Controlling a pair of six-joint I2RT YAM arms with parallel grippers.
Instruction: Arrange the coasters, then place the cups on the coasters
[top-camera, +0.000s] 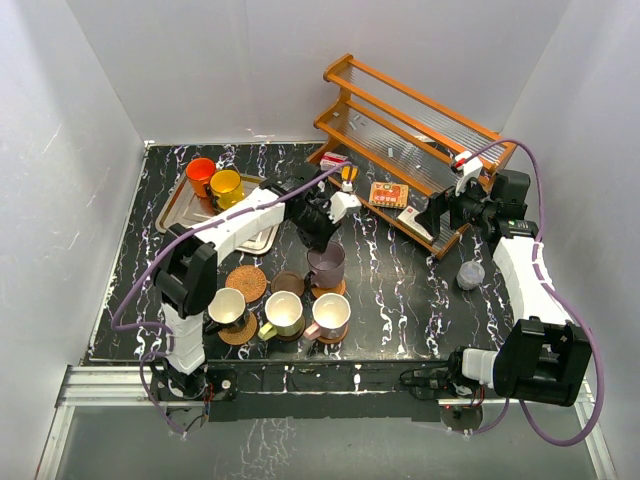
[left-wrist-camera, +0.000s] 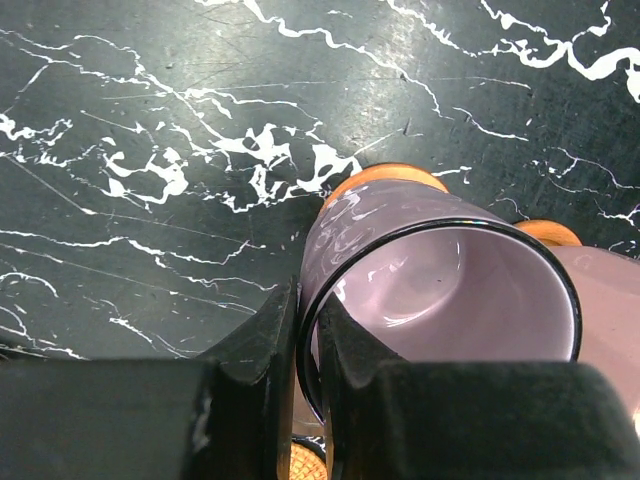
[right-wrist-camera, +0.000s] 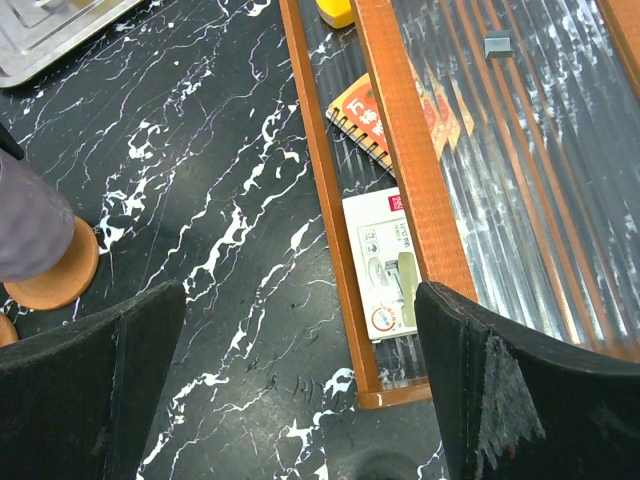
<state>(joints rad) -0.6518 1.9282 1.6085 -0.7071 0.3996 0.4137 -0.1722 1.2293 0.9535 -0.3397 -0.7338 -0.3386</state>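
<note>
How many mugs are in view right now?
6: orange mug, yellow mug on the tray; lilac mug in the left fingers; black mug, yellow-green mug, cream-pink mug in front row.

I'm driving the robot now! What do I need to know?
Left gripper: shut on the lilac mug's rim, at the back orange-brown coaster.
Right gripper: open, empty, near the wooden rack.
Done: black mug, yellow-green mug and cream-pink mug sit on front coasters.
Left: release the lilac mug; move orange mug and yellow mug from the tray onto the bare woven coaster and dark brown coaster.
</note>
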